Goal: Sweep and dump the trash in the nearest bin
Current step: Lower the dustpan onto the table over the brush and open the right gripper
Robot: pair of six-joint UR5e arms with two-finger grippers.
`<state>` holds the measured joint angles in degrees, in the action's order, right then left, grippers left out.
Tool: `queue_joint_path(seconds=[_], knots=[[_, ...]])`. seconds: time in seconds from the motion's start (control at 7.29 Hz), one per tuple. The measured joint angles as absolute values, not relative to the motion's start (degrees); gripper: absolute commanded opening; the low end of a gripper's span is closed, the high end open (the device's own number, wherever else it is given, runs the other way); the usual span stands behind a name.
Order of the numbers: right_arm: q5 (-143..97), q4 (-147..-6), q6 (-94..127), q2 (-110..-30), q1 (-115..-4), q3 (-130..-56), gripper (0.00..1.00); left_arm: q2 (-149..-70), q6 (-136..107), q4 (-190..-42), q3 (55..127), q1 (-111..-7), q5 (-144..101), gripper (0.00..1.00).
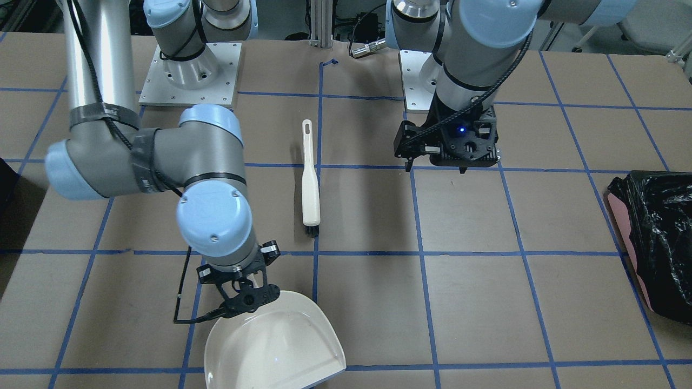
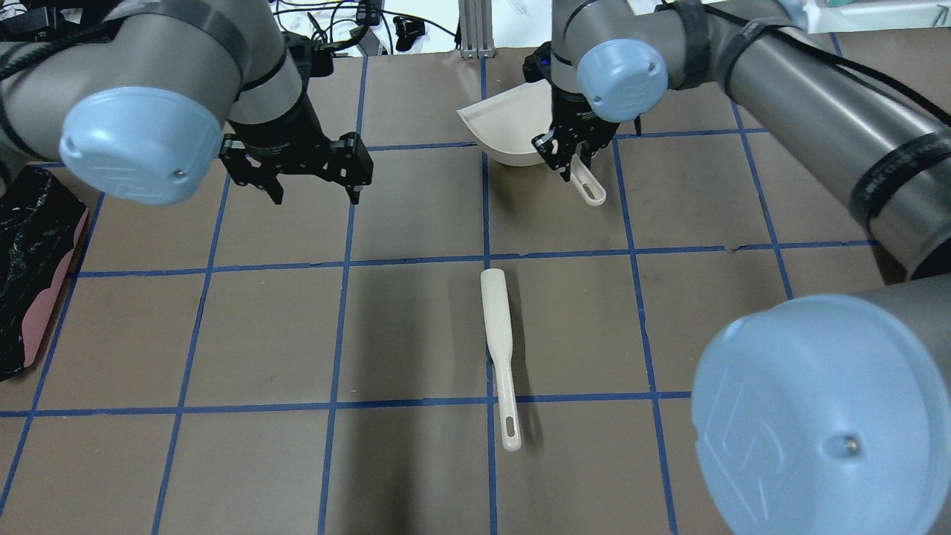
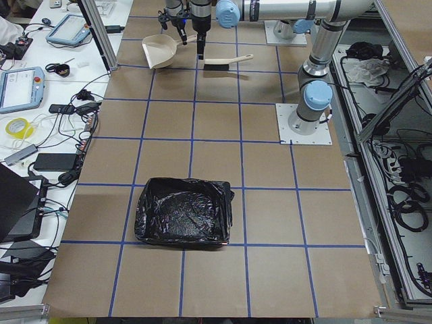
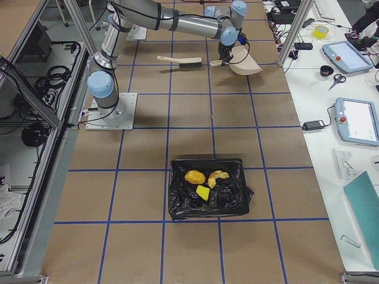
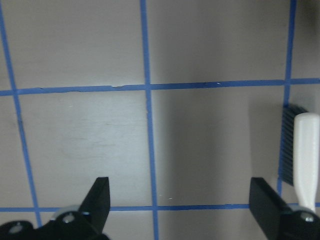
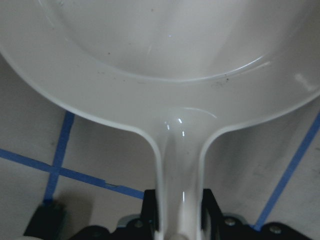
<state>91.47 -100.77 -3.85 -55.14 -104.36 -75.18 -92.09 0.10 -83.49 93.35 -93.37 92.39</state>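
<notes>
Overhead exterior view: the right end effector (image 2: 572, 160) is clamped on the handle of the white dustpan (image 2: 505, 134). The left end effector (image 2: 316, 195) hovers above the surface (image 2: 416, 327) with its jaws apart. The brush (image 2: 496, 327) lies flat, nearer the robot than both end effectors. Well apart from either end effector, the orange-brown lump (image 4: 195, 176), cream curved piece (image 4: 218, 177) and sponge wedge (image 4: 203, 193) lie inside the black-lined bin (image 4: 177, 204).

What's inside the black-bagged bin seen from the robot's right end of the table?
Inside the bin lie an orange lump, a cream curved piece and a yellow wedge. Crumpled bag folds hide anything beneath them.
</notes>
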Motion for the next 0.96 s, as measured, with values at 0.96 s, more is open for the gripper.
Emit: queue_joint_path(seconds=[0.96], knots=[[87.29,-84.52,4.45,-50.39,-106.85,-64.8,0.0,-88.47,8.23,-84.53,94.61,-91.45,92.58,1.0]])
